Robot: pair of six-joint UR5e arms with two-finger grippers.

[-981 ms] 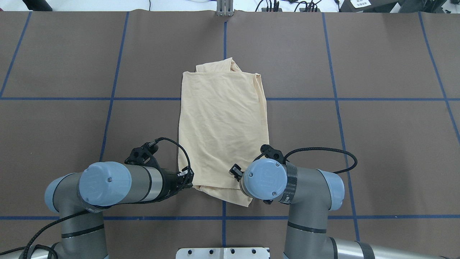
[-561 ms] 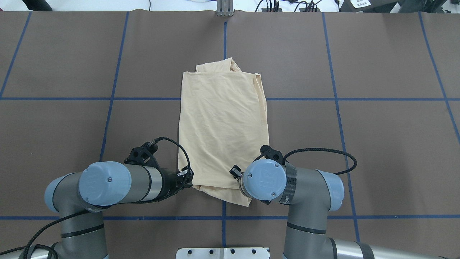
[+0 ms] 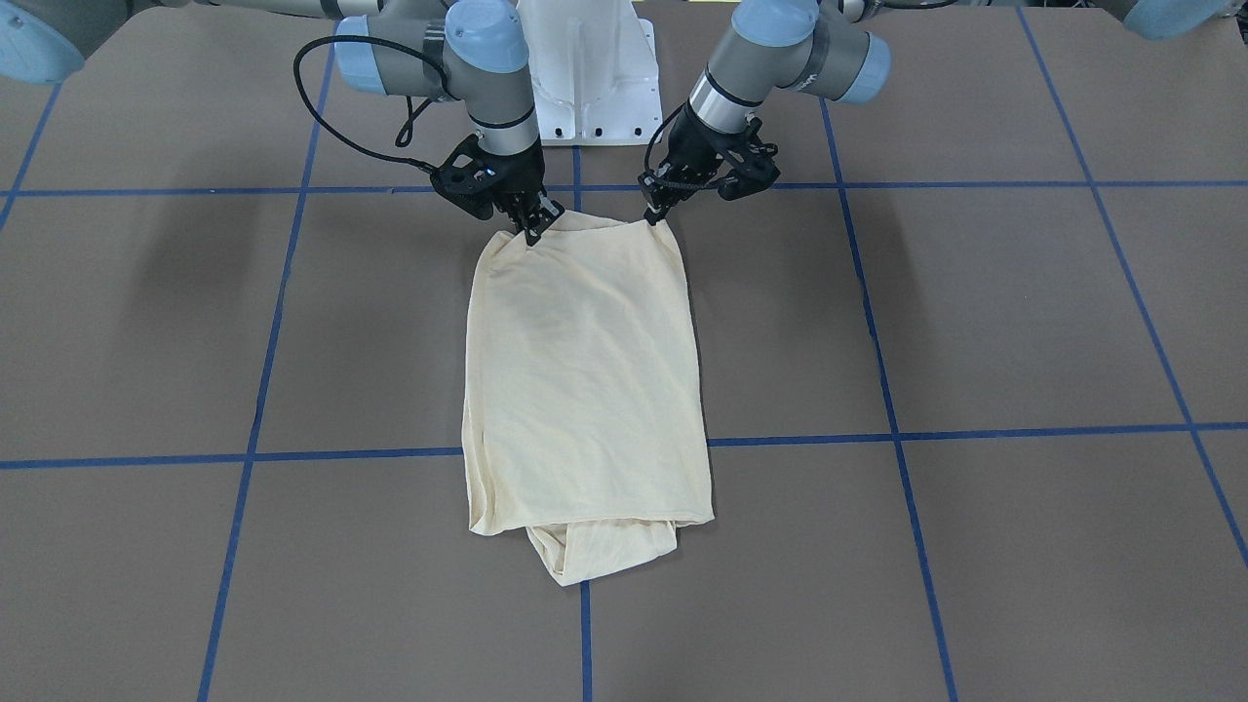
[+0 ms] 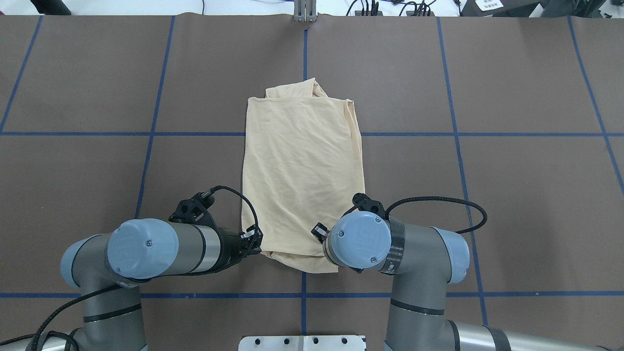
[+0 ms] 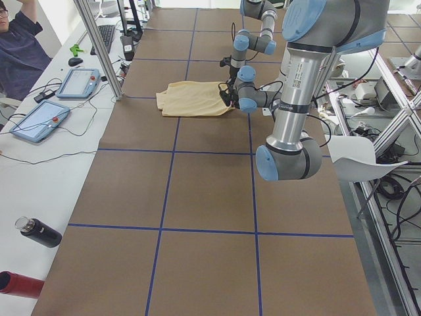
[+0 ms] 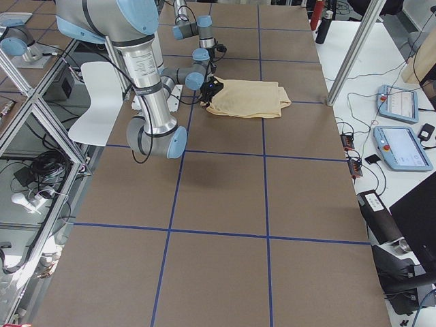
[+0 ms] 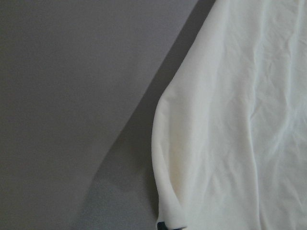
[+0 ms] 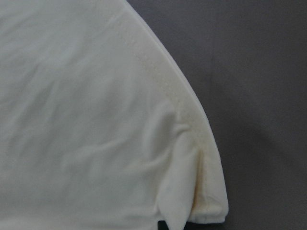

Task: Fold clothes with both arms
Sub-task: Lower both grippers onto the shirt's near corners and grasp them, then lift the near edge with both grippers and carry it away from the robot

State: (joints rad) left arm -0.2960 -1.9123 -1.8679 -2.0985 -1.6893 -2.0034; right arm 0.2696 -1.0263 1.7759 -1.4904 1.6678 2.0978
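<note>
Brown counter (image 4: 487,195), blue-taped grid. Shirt (image 4: 302,165) lies centred, folded narrow. Left arm: jaws clenched on one near corner; right arm: jaws closing on the other. Risks: thin pinch slips; uneven lift skews the fold.

Seen from above, the right hand (image 3: 531,226) is buried under its own arm's blue wrist cap (image 4: 363,240), and the shirt (image 4: 302,170) corner right beside that hand goes under it too. Both wrist cameras sit so close that the cloth runs off the frame, with the fingertips just showing at the bottom edge. The left hand's dark fingertip is cut off at the bottom edge and unreadable. At the shirt's end farthest from both hands, a bunched layer (image 3: 585,551) mostly hides beneath the top one. From the bench ends, both hands are too small to judge.
</note>
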